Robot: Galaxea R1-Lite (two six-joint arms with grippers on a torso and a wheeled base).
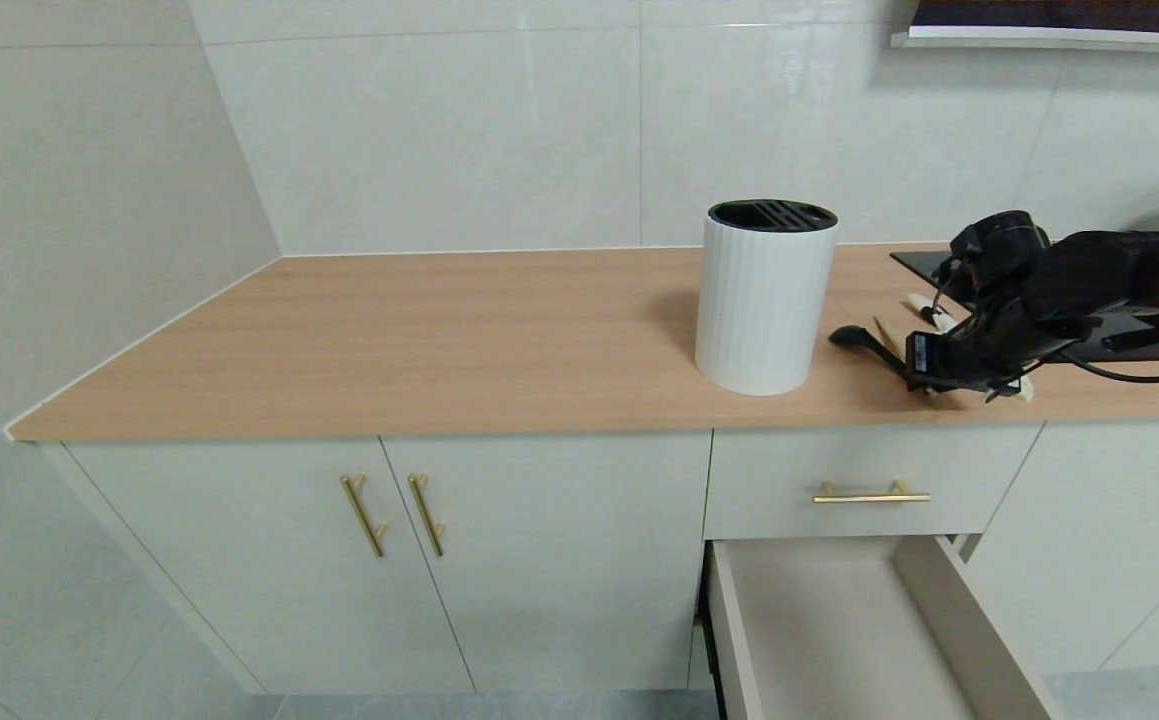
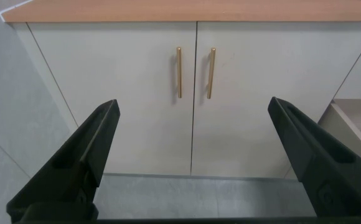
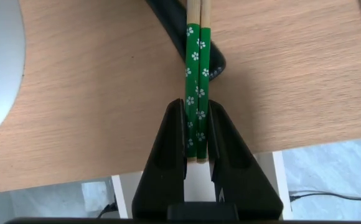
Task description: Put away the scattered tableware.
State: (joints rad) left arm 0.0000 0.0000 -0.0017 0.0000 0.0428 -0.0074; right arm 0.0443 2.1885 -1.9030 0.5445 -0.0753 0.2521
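One pair of chopsticks is pinched in the right gripper, not stowed yet. Black utensil lies by the holder; left gripper gapes empty.

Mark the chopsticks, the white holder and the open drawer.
chopsticks (image 3: 197, 81), right wrist view, green flowered section.
white holder (image 1: 764, 310), head view, ribbed side wall.
open drawer (image 1: 824, 625), head view, bare inside floor.

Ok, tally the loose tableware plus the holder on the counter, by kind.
Green flowered chopsticks: 2
Black utensil: 1
Pale utensil, mostly hidden: 1
White slotted holder: 1
Total: 5
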